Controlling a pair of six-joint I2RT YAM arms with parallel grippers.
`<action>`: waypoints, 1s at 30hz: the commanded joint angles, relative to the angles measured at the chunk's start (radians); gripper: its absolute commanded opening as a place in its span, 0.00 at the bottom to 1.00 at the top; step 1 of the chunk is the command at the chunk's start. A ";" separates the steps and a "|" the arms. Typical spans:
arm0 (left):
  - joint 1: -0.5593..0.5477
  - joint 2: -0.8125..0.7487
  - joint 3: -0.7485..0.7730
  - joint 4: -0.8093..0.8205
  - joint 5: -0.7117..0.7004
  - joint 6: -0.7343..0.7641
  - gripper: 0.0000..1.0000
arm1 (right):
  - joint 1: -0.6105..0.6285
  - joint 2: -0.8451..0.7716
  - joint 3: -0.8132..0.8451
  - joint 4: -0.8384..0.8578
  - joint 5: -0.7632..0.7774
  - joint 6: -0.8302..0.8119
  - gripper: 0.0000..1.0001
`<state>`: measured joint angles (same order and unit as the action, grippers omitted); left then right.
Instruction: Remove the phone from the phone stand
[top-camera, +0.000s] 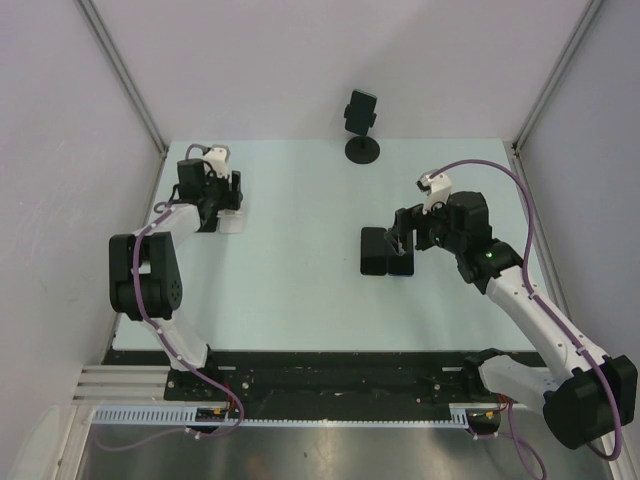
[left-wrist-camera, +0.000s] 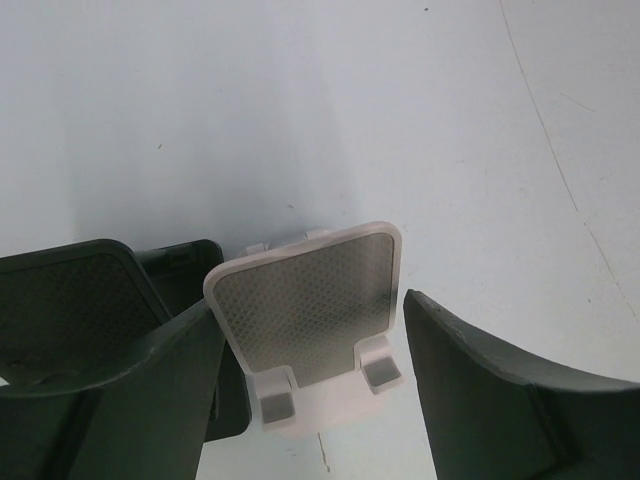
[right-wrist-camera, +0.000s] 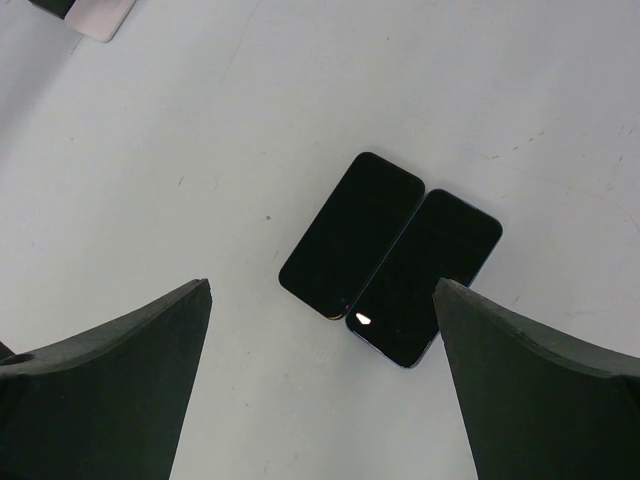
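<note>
Left jaws: open fairly wide, straddling an empty white stand (left-wrist-camera: 310, 310). They grip nothing. One finger (left-wrist-camera: 150, 390) lies right at the stand's rim, and whether it touches cannot be told. The other finger (left-wrist-camera: 500, 390) stands apart from the stand, with a gap showing. A black stand (left-wrist-camera: 70, 300) sits just beside the white one, partly behind the first finger.

Right jaws: fully open and empty, hanging over two phones (right-wrist-camera: 352, 235) (right-wrist-camera: 425, 275). The phones lie flat, screens up, long edges touching, apart from both fingers.

Task phone (top-camera: 361, 108): upright in the far stand (top-camera: 362, 150), mid far edge of the worktop (top-camera: 290, 290), well apart from both arms.

Room: bare worktop between the arms and up to the far stand. The white and black stands are near the left edge. Side walls close in at both sides.
</note>
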<state>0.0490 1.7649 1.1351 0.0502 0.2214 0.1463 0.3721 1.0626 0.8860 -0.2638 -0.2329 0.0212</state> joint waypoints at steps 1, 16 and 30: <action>0.015 -0.030 -0.014 0.022 0.019 0.078 0.77 | 0.010 0.002 0.004 0.026 0.003 -0.018 1.00; 0.014 -0.091 -0.003 0.022 0.056 0.046 0.92 | 0.014 -0.006 0.004 0.046 0.010 -0.018 1.00; -0.029 -0.200 -0.026 0.023 -0.010 -0.150 1.00 | 0.011 0.010 0.004 0.095 0.018 -0.001 1.00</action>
<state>0.0341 1.6474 1.1236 0.0505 0.2623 0.0875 0.3805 1.0691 0.8860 -0.2325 -0.2317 0.0212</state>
